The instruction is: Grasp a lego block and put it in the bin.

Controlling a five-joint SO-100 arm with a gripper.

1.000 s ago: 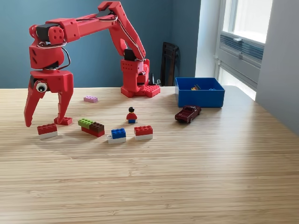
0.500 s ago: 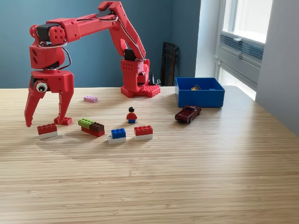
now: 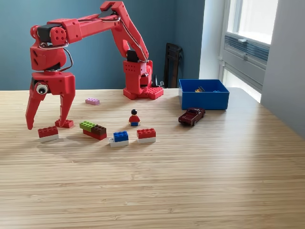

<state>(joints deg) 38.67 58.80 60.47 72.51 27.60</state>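
Wooden tabletop: my gripper (image 3: 46,123) hangs spread above the red-and-white lego block (image 3: 48,133). I'd descend straight, straddle it, then pinch; the bin (image 3: 203,100) sits at three o'clock.

A pale wooden table (image 3: 190,181) with fine grain is filling the lower scene. Behind the table, a dark teal wall (image 3: 86,52) is rising. Right of that wall, a white-framed window (image 3: 250,28) is letting in daylight. A dark chair back (image 3: 172,64) is leaning against the wall beyond the table.
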